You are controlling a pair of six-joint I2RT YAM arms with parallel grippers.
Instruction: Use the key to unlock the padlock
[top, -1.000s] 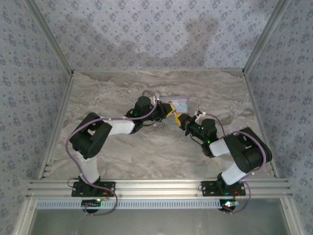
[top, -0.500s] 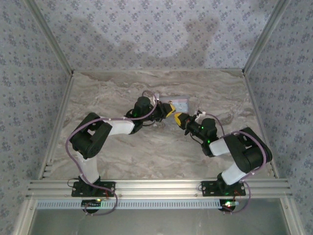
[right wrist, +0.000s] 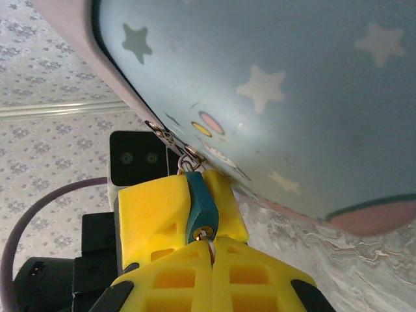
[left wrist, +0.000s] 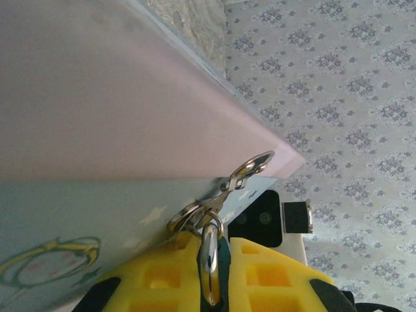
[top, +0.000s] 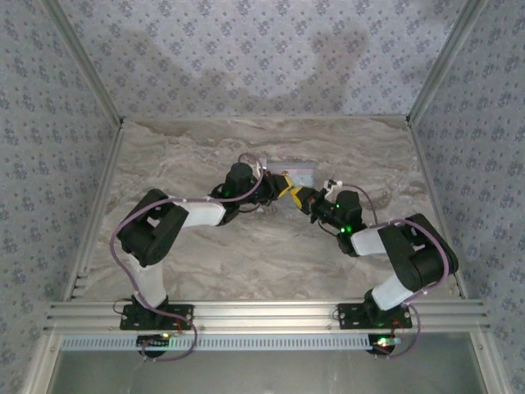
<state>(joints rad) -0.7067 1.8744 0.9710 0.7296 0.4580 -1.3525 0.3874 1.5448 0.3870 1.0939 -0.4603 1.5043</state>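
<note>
Padlock [right wrist: 199, 207] at tin [right wrist: 292, 97] edge, clamped by left gripper [left wrist: 210, 260]; key [right wrist: 208, 246] at keyhole.

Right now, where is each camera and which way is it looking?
Top external: high behind the arm bases, looking down at the table; both arms show, left gripper and right gripper meeting beside the tin.
Left wrist: on the left arm, looking along its yellow fingers at the tin's hasp.
Right wrist: on the right arm, looking along its yellow fingers at the key touching the padlock that the left gripper pinches.
Shared: both wrist views show the tin and the other wrist's camera.
</note>
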